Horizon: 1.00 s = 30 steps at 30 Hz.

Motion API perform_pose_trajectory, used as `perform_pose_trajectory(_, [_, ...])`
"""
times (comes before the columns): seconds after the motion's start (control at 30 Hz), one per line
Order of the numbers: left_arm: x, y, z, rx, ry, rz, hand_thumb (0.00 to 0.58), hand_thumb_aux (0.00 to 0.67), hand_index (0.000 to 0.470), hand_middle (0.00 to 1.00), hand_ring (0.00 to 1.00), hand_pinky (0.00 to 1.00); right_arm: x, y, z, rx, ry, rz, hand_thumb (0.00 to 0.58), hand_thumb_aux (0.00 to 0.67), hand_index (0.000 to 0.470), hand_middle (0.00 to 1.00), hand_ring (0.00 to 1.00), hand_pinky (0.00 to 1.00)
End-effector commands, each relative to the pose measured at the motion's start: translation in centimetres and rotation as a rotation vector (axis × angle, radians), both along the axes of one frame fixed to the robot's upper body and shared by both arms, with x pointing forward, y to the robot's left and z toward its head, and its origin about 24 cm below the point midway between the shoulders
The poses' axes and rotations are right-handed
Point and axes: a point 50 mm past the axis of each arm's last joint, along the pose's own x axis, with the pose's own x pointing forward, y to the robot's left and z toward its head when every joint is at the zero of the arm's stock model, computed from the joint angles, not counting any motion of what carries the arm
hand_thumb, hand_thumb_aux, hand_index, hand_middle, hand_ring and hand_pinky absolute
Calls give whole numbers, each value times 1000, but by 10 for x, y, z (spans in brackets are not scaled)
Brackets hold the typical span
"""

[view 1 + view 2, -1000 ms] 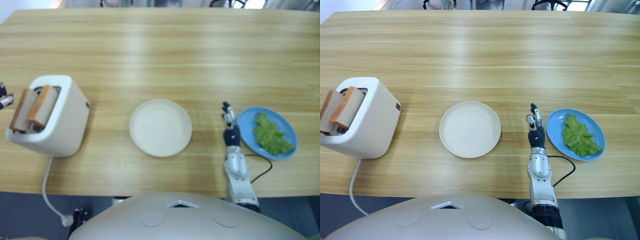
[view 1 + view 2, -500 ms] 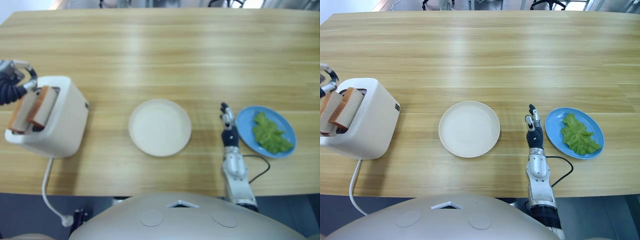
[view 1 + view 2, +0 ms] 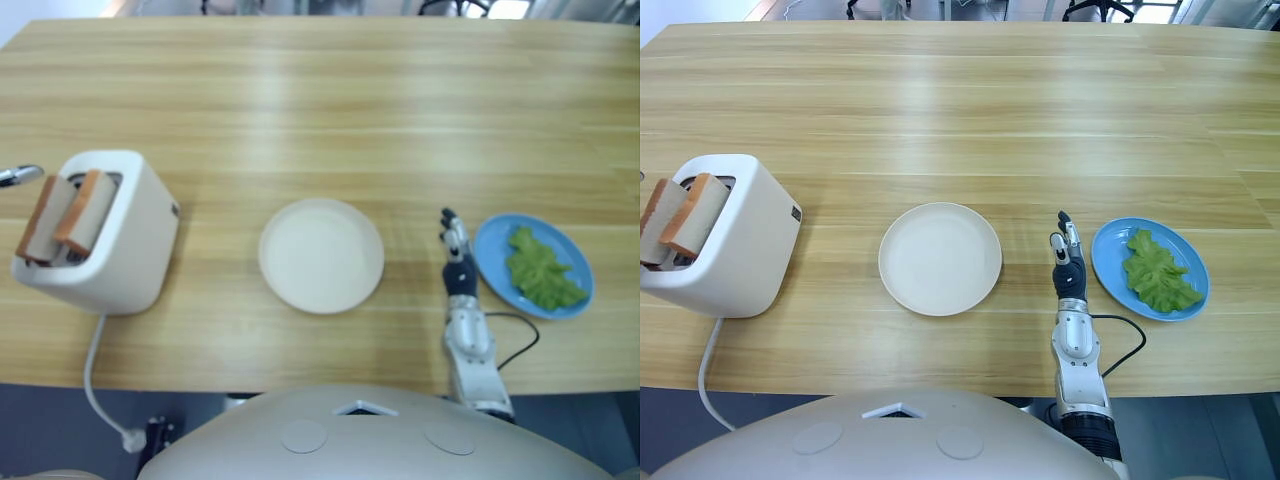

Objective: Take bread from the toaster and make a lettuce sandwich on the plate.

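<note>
The toaster (image 3: 725, 240) is white and stands at the left of the table (image 3: 960, 120), near the front edge, w/ two bread slices (image 3: 680, 215) standing upright in its slots, side by side, tops out above the body. Its white cord (image 3: 706, 360) goes down over the near edge. The plate (image 3: 940, 258), cream colour, lies approx. in the middle, well apart from the toaster, nothing on it. At the right lies a blue plate (image 3: 1108, 262) w/ the lettuce (image 3: 1158, 272) on it, one green leaf. The right hand (image 3: 1068, 262) is btw. the cream plate and the blue plate, just beside the blue rim; its fingers are straight and close together, pointing to the far side, holding nothing. A black cable (image 3: 1130, 335) makes a loop beside its forearm. Of the left hand (image 3: 18, 176) a small metal part shows at the left edge, just beside the toaster's far-left corner, not touching the bread; its state I cannot tell.
</note>
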Motion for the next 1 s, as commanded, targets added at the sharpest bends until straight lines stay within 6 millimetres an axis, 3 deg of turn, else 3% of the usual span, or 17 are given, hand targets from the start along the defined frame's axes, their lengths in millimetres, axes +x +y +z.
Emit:
perform_pose_trajectory(0.03, [-3, 4, -9, 27, 77, 30, 0, 0, 0, 0, 0, 0, 0, 1, -2, -1, 12, -3, 0, 0, 0, 0, 0, 0])
perform_pose_trajectory(0.2, [-13, 3, -46, -32, 211, 54, 0, 0, 0, 0, 0, 0, -1, 1, -2, 0, 14, -2, 0, 0, 0, 0, 0, 0])
perform_pose_trajectory(0.37, [-25, 11, -64, -34, 295, 110, 0, 0, 0, 0, 0, 0, 1, 0, -3, 0, 17, 6, 0, 0, 0, 0, 0, 0])
perform_pose_trajectory(0.67, [-29, 19, -71, -8, 342, 162, 0, 0, 0, 0, 0, 0, 3, -4, -1, -6, 11, 5, 0, 0, 0, 0, 0, 0])
perform_pose_trajectory(1.0, [-30, 29, -56, 2, 303, 198, 0, 0, 0, 0, 0, 0, -1, -5, -2, -7, 16, 0, 0, 0, 0, 0, 0, 0])
